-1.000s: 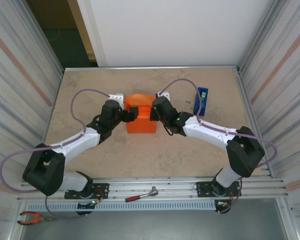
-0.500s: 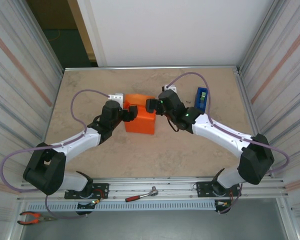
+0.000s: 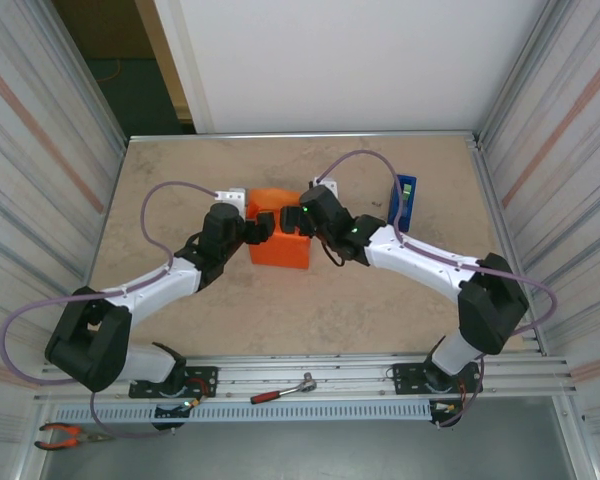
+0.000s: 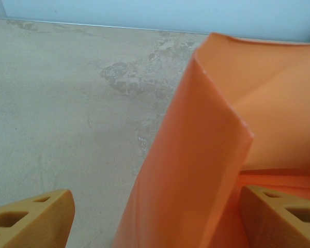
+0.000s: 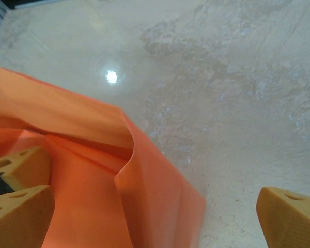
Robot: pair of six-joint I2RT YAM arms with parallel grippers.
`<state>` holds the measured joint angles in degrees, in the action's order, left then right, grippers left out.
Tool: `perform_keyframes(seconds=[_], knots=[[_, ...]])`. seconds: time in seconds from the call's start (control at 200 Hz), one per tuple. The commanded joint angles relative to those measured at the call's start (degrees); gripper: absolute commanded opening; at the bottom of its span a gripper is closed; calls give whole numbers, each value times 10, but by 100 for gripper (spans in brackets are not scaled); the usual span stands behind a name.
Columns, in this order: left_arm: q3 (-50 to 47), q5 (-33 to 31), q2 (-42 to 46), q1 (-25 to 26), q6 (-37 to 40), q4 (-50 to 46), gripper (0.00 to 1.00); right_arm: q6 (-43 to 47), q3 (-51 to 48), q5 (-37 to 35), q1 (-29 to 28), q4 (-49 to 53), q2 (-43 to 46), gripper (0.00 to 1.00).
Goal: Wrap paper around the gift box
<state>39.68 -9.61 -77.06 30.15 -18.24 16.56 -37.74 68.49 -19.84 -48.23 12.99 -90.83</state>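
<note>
Your right hand [image 3: 302, 214] came back to the paper's [image 3: 280, 250] 2 o'clock corner, spread wide. Your left hand [image 3: 261, 226] sat spread at its 9 o'clock. The paper covered the box, mid-bench [image 3: 180, 170] toward 12 o'clock.

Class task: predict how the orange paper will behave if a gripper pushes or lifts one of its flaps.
Probably thin and bendable yet crease-holding: the paper stands in a sharp fold. Likely light: its free edge curls in the right wrist view. It may slide; the table looks glossy.
</note>
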Motion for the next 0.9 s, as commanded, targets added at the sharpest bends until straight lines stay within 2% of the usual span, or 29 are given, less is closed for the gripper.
perform_keyframes(seconds=[0.0, 0.09, 0.426, 0.737, 0.842, 0.897], knots=[[-12, -16, 8, 1, 7, -31, 83, -15, 13, -49, -5, 3, -16, 87], [-12, -15, 8, 1, 7, -32, 83, -20, 3, -50, -7, 1, -11, 79], [-10, -13, 7, 1, 6, -31, 82, -64, -45, -28, -17, 34, 56, 77], [-1, -13, 4, 2, 10, -36, 82, -83, -61, -17, -24, 31, 43, 63], [0, -11, 4, 2, 10, -38, 82, -82, -55, -13, -23, 27, 32, 53], [0, -10, 5, 1, 9, -39, 82, -78, -49, -8, -23, 27, 27, 41]])
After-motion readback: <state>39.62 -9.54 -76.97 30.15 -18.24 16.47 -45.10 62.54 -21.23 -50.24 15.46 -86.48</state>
